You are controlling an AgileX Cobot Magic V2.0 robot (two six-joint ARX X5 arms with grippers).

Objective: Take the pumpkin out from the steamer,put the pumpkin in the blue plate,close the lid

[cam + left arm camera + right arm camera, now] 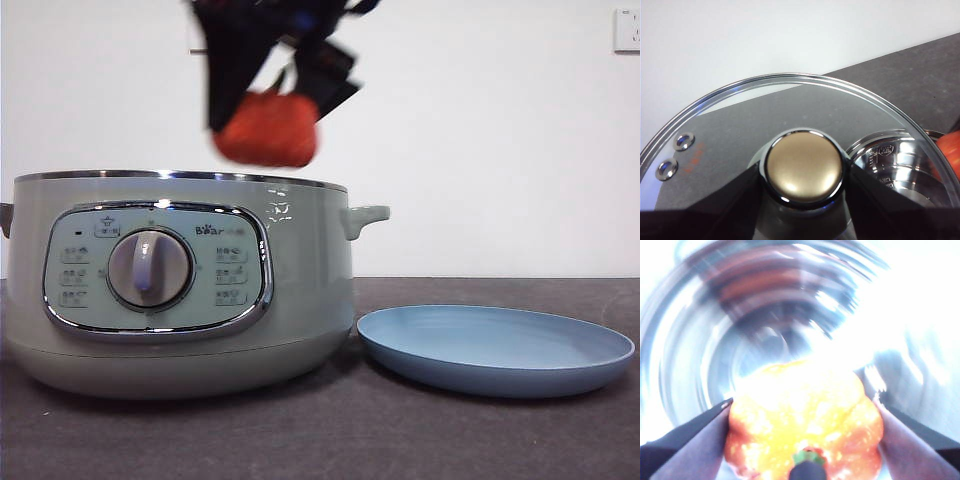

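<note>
While my left gripper [802, 200] clamps the lid [740, 125] by its knob, my right gripper [270, 110] grips the pumpkin [266, 130] above the steamer [300, 290], left of the blue plate [495, 350].

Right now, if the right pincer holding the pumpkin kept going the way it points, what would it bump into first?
Probably the shiny inside of the steamer. The right pincer points down into the open pot, gripping the pumpkin, so the pumpkin would touch the metal bottom first. The picture is blurry, so depth is unclear.

Dark table [330, 440] — steamer [180, 290] and blue plate [495, 350] rest on it.
</note>
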